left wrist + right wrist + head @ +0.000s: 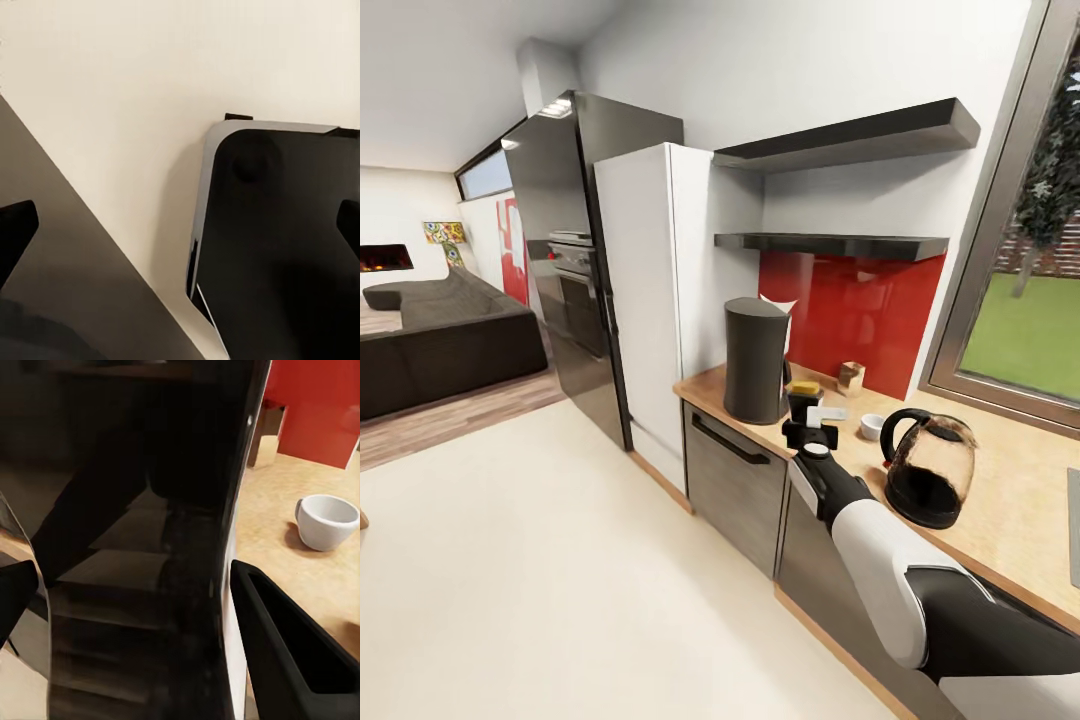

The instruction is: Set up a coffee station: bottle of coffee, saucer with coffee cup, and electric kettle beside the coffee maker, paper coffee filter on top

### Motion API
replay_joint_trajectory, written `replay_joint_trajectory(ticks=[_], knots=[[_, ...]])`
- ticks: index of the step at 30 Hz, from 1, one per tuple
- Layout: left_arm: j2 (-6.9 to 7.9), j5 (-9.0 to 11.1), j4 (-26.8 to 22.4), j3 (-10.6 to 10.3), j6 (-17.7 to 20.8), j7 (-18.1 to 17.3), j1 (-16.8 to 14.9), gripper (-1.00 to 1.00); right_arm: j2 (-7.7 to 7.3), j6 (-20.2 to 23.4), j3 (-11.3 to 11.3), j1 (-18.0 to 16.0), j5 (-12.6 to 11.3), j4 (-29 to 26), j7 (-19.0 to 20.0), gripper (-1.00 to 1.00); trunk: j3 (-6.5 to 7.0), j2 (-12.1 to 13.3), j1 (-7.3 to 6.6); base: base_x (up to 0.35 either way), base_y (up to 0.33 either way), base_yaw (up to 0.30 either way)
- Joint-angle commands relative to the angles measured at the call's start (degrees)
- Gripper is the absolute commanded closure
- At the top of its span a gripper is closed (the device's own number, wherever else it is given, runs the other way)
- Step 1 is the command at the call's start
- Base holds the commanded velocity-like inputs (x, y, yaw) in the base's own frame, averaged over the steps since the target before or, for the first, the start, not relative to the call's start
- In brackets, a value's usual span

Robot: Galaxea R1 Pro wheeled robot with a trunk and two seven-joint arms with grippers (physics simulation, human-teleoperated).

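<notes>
The dark cylindrical coffee maker (755, 360) stands on the wooden countertop (1010, 500) beside the white fridge. Just right of it my right gripper (809, 428) is shut on the bottle of coffee (802, 397), a dark jar with a yellow lid, held low over the counter. Its dark glass (150, 547) sits close up between the fingers (289, 649). A white coffee cup (872, 427) (326, 521) stands behind, and the glass electric kettle (928, 472) to the right. A white shape (778, 303) shows behind the coffee maker. My left gripper (184, 225) hangs open over the floor.
A small brown object (850, 378) sits against the red backsplash (855, 310). Two dark wall shelves (840, 243) hang above the counter. The fridge (650, 300) and oven column stand left, a window at right, and light floor (540, 560) spreads before the cabinets.
</notes>
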Motion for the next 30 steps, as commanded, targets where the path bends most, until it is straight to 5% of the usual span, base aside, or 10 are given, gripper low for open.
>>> replay_joint_trajectory(ticks=[1, 19, 30], knots=[[-0.02, -0.22, -0.07, 0.22, -0.09, 0.07, 0.01, -1.00, 0.08, 0.06, -0.43, -0.05, 0.50, -0.02, -0.02, 1.00, -0.12, -0.12, 0.04, 0.000, 0.000, 0.000], [-0.53, -0.34, -0.85, 0.39, -0.76, 0.32, 0.18, -1.00, 0.08, -0.27, -0.70, 0.03, 0.35, -0.01, 0.00, 1.00, -0.12, -0.12, 0.04, 0.000, 0.000, 0.000], [2.84, -0.49, -3.95, 0.02, 0.03, 0.56, -2.19, -1.00, 0.08, -0.28, -0.78, 0.31, 0.39, -0.31, -0.13, 1.00, -0.12, -0.12, 0.04, 0.073, 0.000, 0.000]])
